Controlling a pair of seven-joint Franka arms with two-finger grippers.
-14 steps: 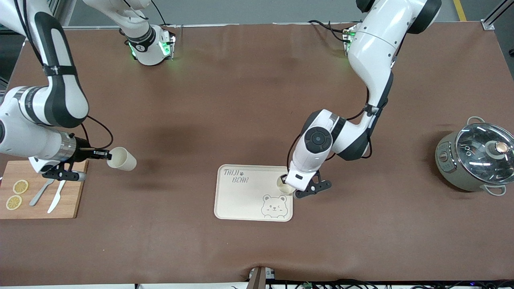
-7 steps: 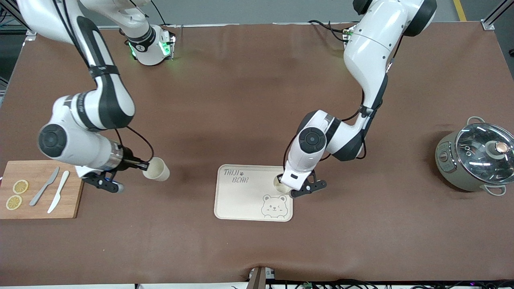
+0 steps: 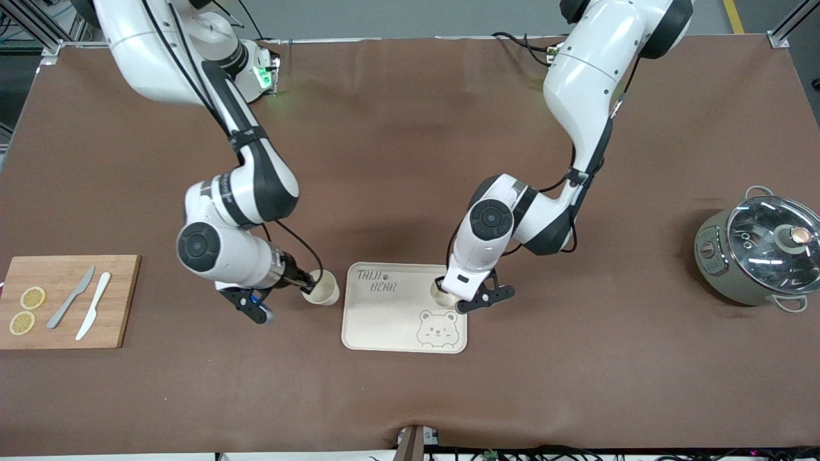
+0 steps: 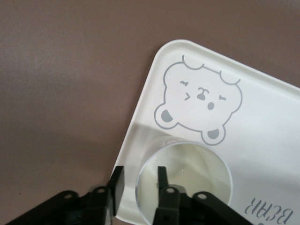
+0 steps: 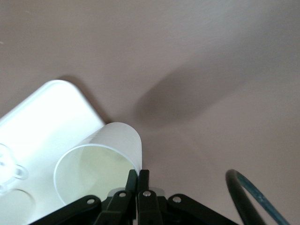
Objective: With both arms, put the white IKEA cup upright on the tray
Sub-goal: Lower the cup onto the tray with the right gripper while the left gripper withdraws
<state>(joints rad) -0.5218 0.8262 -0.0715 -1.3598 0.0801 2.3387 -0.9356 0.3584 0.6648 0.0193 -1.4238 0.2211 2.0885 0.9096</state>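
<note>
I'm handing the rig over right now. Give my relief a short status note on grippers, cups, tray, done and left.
Left gripper: open, fingers straddling the wall of the upright cup standing on the tray.
Right gripper: shut on the rim of the second cup, carried tilted over the table beside the tray.
Done: first cup placed.
Left: withdraw left gripper; set second cup upright on tray.

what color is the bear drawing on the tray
Grey outline on the cream-white tray; the bear drawing shows best in the left wrist view.
</note>
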